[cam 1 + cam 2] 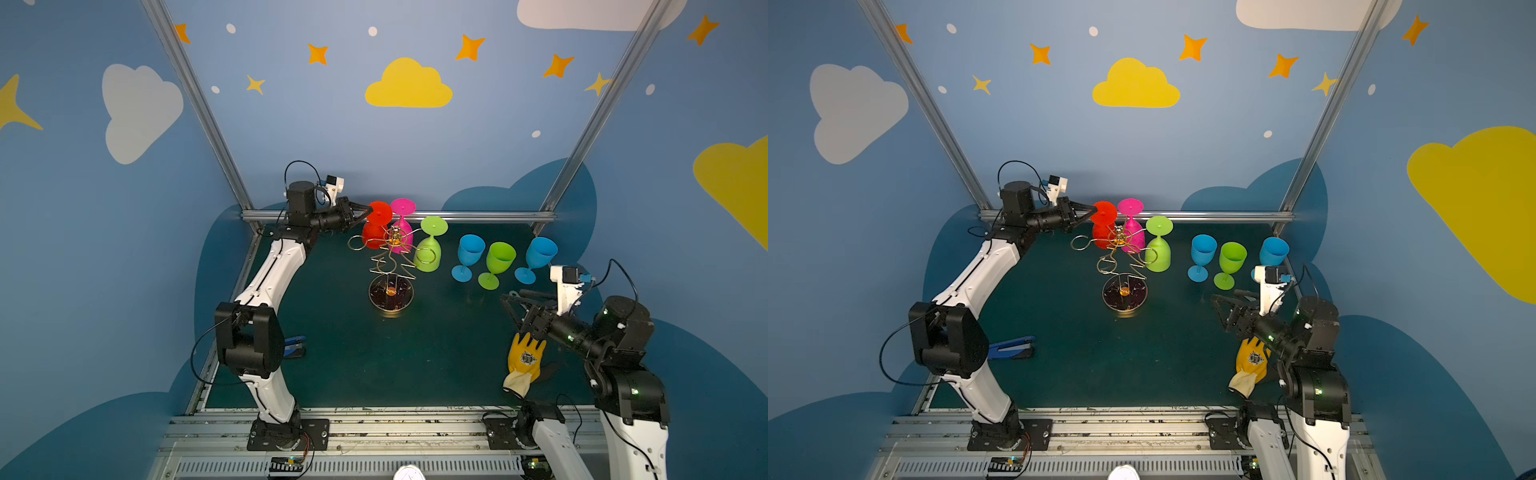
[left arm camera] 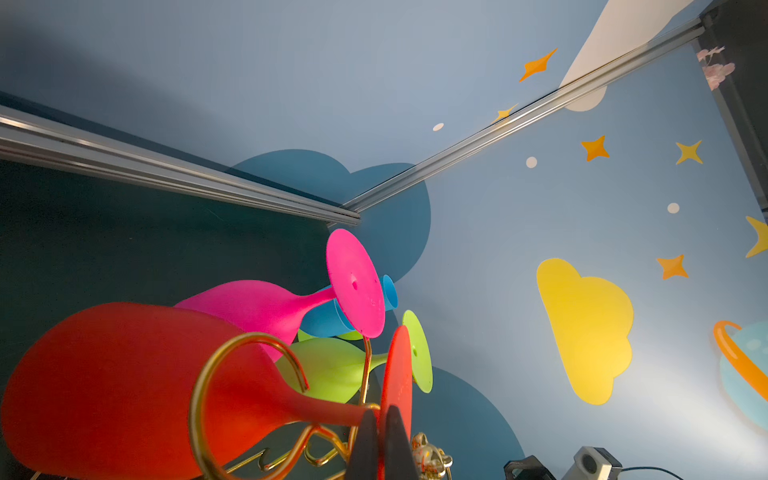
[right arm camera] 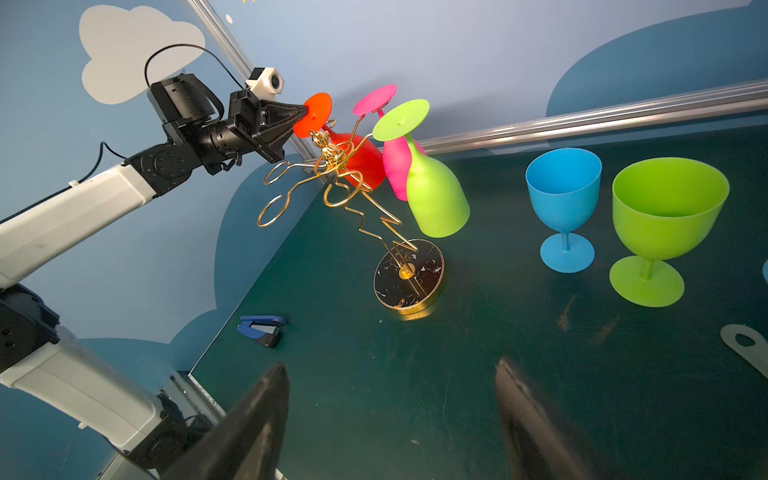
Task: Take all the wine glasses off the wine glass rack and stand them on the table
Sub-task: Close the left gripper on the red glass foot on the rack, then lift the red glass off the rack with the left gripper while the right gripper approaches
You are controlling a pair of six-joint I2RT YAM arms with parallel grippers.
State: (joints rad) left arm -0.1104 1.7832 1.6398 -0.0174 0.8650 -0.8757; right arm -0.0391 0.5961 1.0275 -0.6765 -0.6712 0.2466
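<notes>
A thin gold wire wine glass rack [image 1: 390, 296] with a zigzag stem and a round dark mirrored base stands near the middle of the dark green table [image 1: 374, 365]. Three glasses hang upside down from its looped arms, close together on the far side. They are a red plastic wine glass [image 1: 372, 237], a pink plastic wine glass [image 1: 402, 237] and a lime green plastic wine glass [image 1: 428, 254]. The left gripper [image 1: 368, 211] reaches in from the left at the height of the rack's top, its black fingers [image 2: 365, 440] clenched on the edge of the red glass's round foot. The red glass is tilted, with its foot towards the gripper and its bowl lower, and in the left wrist view a gold loop curves across its stem. To the right of the rack, three more glasses stand upright in a row on the table: a blue goblet [image 1: 471, 249], a green goblet [image 1: 500, 257] and another blue goblet [image 1: 540, 251]. The right gripper [image 3: 388, 374] hangs above the table's right side, well apart from the rack, with its jaws spread wide and nothing between them. Beneath that arm lies a yellow work glove [image 1: 525, 357]. A blue stapler [image 3: 262, 328] lies near the table's left edge.
</notes>
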